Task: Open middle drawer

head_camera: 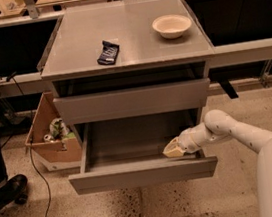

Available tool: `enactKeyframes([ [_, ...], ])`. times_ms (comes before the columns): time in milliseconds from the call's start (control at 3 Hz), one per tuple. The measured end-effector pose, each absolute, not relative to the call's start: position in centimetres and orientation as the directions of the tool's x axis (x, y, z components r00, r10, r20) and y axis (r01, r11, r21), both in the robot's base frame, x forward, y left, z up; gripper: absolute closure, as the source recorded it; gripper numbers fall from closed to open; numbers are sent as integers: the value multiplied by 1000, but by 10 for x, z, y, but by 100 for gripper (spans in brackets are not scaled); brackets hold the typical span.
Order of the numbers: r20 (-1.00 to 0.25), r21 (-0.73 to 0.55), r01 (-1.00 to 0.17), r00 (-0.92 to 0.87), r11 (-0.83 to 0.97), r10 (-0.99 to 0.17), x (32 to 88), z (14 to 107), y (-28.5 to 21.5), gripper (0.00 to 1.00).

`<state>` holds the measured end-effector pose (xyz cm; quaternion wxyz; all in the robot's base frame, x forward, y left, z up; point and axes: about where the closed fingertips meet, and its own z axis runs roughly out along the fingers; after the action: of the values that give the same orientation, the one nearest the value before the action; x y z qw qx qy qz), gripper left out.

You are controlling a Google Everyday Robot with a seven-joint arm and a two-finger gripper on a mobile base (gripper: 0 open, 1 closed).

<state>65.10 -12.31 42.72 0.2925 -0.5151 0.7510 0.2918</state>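
The middle drawer stands pulled out below a closed grey drawer front, and its grey box interior shows with nothing in it. My gripper is inside the open drawer at its right front corner, just behind the front panel. The white arm reaches in from the lower right.
On the cabinet top lie a dark snack packet and a white bowl. A cardboard box with trash stands on the floor at the left. A cable runs over the floor. A person's shoe is at far left.
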Motion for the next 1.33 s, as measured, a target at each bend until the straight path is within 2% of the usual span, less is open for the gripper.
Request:
enactKeyframes([
  [333,-747,139,-956,-272,258,-606,657,430,-115,100],
  [667,-747,153,-978,-209,142,-631,646,412,-89,100],
  [1333,-753,205,-978,-173,23,-635,614,390,-74,100],
])
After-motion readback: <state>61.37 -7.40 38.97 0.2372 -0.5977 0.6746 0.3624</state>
